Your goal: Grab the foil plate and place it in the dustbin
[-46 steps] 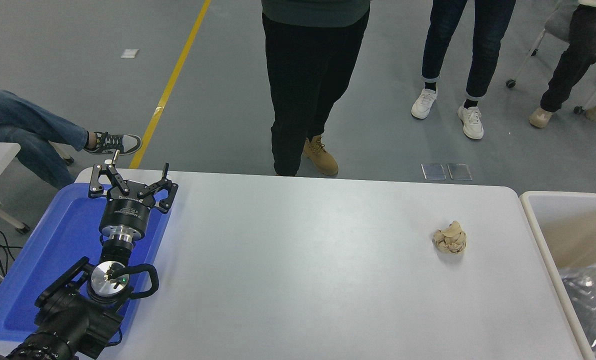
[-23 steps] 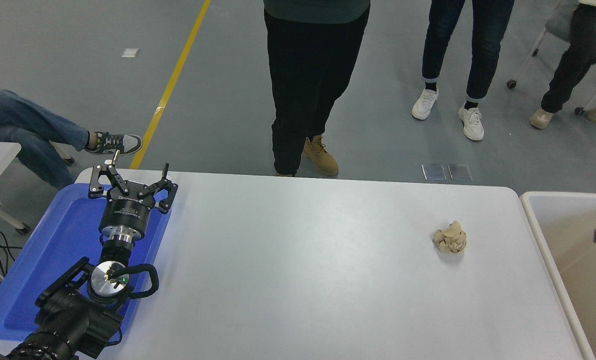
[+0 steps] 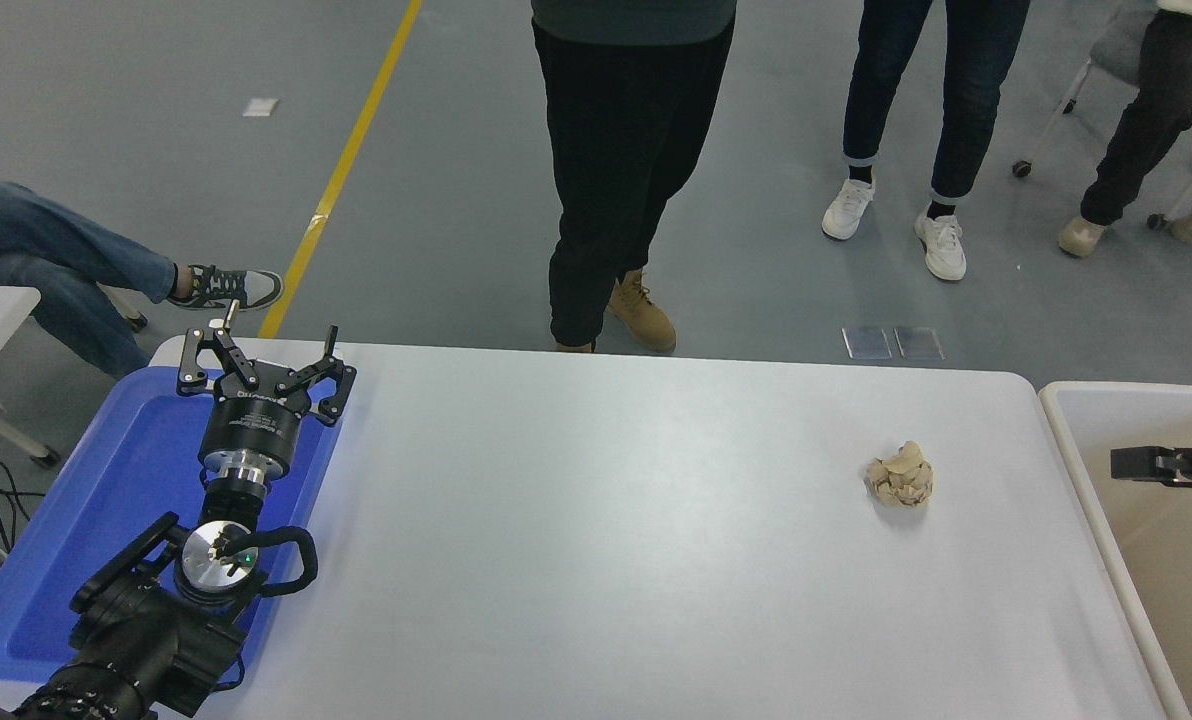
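The right hand (image 3: pixel 1136 465) pokes in over the dustbin (image 3: pixel 1066 440), its grip impossible to tell, while the left hand (image 3: pixel 261 362) rests spread and empty above the blue tray (image 3: pixel 126 470).

We are seeing the dustbin (image 3: pixel 1076 455), white-rimmed and beige inside, sitting just off the tabletop's right edge.

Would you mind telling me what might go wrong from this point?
The foil plate is not visible now, so its landing in the dustbin cannot be confirmed. The right gripper sits over the bin near its rim and might clip it. A sweep over the table could knock the paper ball.
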Available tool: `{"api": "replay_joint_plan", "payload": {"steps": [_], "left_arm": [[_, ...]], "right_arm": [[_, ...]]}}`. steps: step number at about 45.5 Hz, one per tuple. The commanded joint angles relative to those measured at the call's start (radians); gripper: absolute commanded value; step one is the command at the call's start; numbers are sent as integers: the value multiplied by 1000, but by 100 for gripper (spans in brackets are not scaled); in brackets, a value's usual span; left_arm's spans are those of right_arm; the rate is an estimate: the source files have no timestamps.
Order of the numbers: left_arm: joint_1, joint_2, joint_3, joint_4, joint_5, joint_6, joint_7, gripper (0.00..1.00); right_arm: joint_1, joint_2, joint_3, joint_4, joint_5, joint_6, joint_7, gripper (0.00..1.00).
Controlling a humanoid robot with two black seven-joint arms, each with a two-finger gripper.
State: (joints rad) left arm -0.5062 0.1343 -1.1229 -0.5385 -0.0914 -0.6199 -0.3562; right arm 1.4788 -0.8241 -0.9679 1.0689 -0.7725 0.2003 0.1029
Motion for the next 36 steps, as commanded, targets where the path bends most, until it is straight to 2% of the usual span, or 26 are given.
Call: {"api": "replay_joint_plan", "payload": {"steps": [1,9,24,31,36], "left_arm": [[0,1,0,0,-1,0,-1,100],[0,-1,0,0,1,0,0,100],[2,1,0,0,-1,2,-1,100],[2,-1,0,0,-1,0,-1,100],[2,1,0,0,-1,0,-1,100]], "right_arm": [[234,22,-118,203,9,63,0,100],[385,92,-186,301,21,113,1,100],[543,158,-193,428,145,297,0,100],[583,204,-192,454,170,330,-2,100],[603,267,-186,459,232,338,-6,100]]}}
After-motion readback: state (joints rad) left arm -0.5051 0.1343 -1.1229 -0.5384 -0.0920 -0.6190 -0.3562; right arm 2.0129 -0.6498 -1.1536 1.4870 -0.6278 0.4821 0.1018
